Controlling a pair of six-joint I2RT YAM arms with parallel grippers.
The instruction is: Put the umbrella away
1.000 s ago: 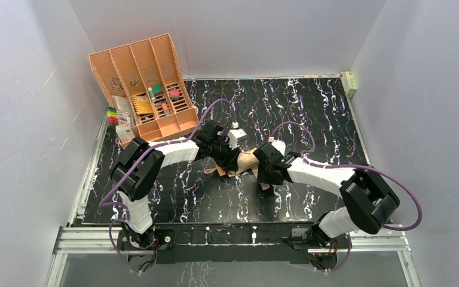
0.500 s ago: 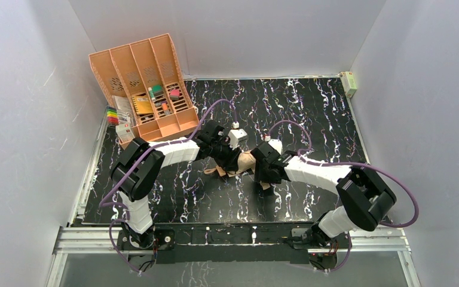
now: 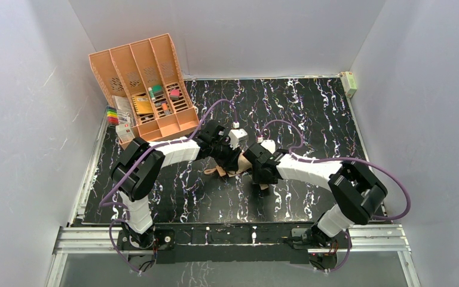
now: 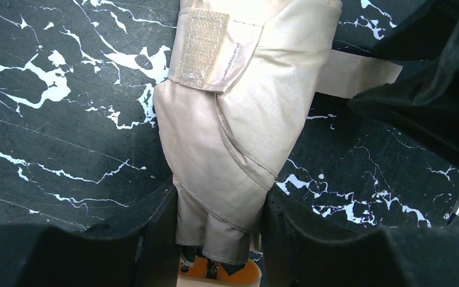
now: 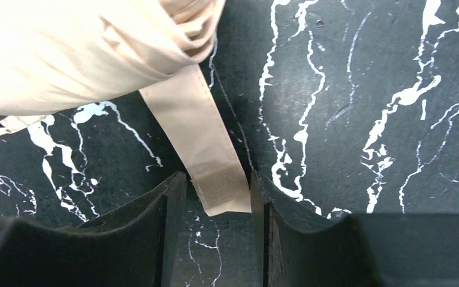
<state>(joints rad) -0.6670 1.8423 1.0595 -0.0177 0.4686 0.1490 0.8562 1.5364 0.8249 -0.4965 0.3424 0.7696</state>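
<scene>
Umbrella [image 4: 239, 119] clamped between left fingers [image 4: 149, 245]; right fingers [image 5: 155, 239], about half open, straddle its strap [image 5: 197, 137].

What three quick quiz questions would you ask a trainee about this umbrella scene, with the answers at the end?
1. True or false: the umbrella lies bundled on the table, outside the organizer.
2. What lies between the fingers of the right gripper? A: the end of the strap with its fastener patch. B: a coloured pen. C: nothing.
3. Short answer: which gripper has the umbrella's bundled fabric between its fingers?

Key: 1 true. 2 A. 3 the left gripper.
</scene>
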